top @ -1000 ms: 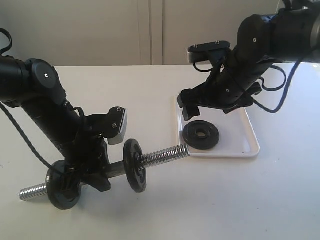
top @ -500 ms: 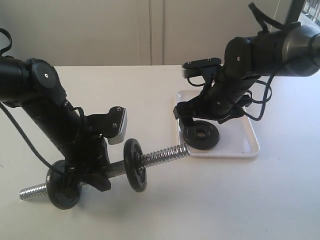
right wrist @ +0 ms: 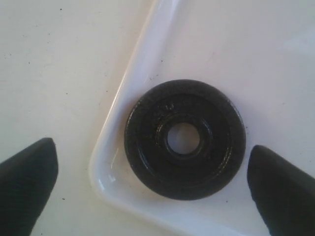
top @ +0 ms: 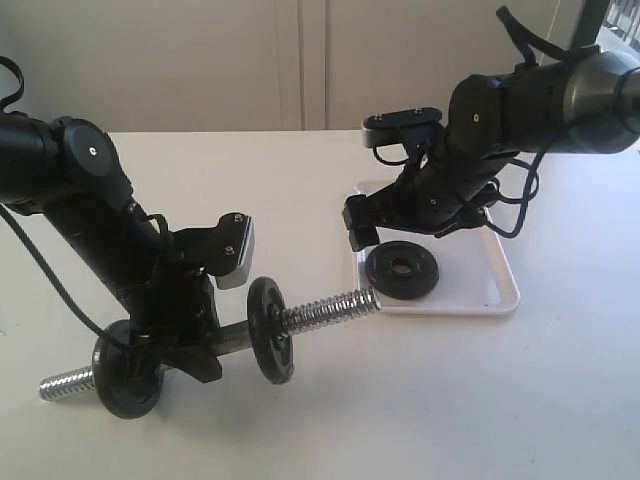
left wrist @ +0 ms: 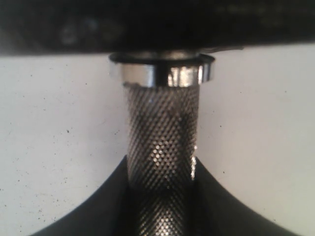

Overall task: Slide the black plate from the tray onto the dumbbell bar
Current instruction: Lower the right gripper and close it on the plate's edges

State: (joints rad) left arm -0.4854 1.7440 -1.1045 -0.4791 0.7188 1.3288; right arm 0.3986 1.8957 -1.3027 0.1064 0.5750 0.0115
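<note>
Showing 1 black plate (top: 401, 268), 1 tray (top: 480, 270), 1 bar (top: 325, 310) w/ 2 discs (top: 270, 330).

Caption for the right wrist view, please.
Open right gripper hovers over the black plate lying flat in a corner of the tray.

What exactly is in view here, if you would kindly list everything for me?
black plate: one, black, lying flat in the tray's corner nearest the bar
tray: one, white, on the table, right of centre
dumbbell bar: one, silver, left of the tray, a threaded end pointing towards it
black discs: two, black, on the bar, one on either side of the left pincer
table: one, white, under everything
left pincer: one, black, shut on the bar's middle
right pincer: one, black, open, above the plate, not touching it
</note>
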